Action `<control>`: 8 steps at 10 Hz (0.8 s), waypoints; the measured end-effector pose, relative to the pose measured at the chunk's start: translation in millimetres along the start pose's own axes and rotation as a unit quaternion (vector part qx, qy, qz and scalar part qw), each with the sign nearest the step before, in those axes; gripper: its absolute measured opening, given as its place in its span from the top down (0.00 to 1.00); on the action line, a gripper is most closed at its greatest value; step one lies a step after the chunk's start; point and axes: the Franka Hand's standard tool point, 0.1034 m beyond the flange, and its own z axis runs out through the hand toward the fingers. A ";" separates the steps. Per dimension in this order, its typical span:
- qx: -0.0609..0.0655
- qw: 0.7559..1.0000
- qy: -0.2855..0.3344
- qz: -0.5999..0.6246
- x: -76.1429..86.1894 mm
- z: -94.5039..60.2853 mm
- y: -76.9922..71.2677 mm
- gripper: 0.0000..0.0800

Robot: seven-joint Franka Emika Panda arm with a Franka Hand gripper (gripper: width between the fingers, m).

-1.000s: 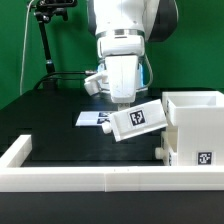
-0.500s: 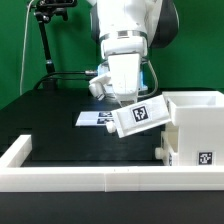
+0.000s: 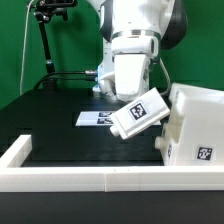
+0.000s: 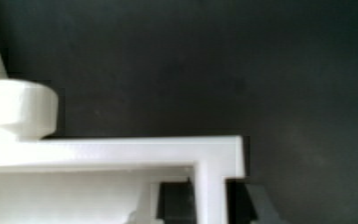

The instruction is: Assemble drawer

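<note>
My gripper (image 3: 133, 98) is shut on a small white knobbed tray (image 3: 140, 112) with a marker tag, and holds it tilted above the black table. The tray's far end touches the tall hollow box (image 3: 200, 125) of the drawer, which stands at the exterior view's right and leans a little. In the wrist view the tray's thin wall (image 4: 208, 175) runs between my two black fingers (image 4: 243, 202), with my gripper (image 4: 208, 202) shut on it. The tray's round knob (image 4: 16, 108) shows beside it. A second tray is in the lower part of the tall box.
The marker board (image 3: 95, 118) lies flat on the table behind the tray. A low white wall (image 3: 80, 178) edges the table's front and left. A black stand with cables (image 3: 45, 45) is at the back left.
My gripper has moved toward the exterior view's right with the tray in it. The tray now presses on the tall box, which has shifted right and tipped.
</note>
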 end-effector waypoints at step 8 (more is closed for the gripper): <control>0.118 0.992 -0.054 0.001 -35.7 -1.2 -3.0 0.94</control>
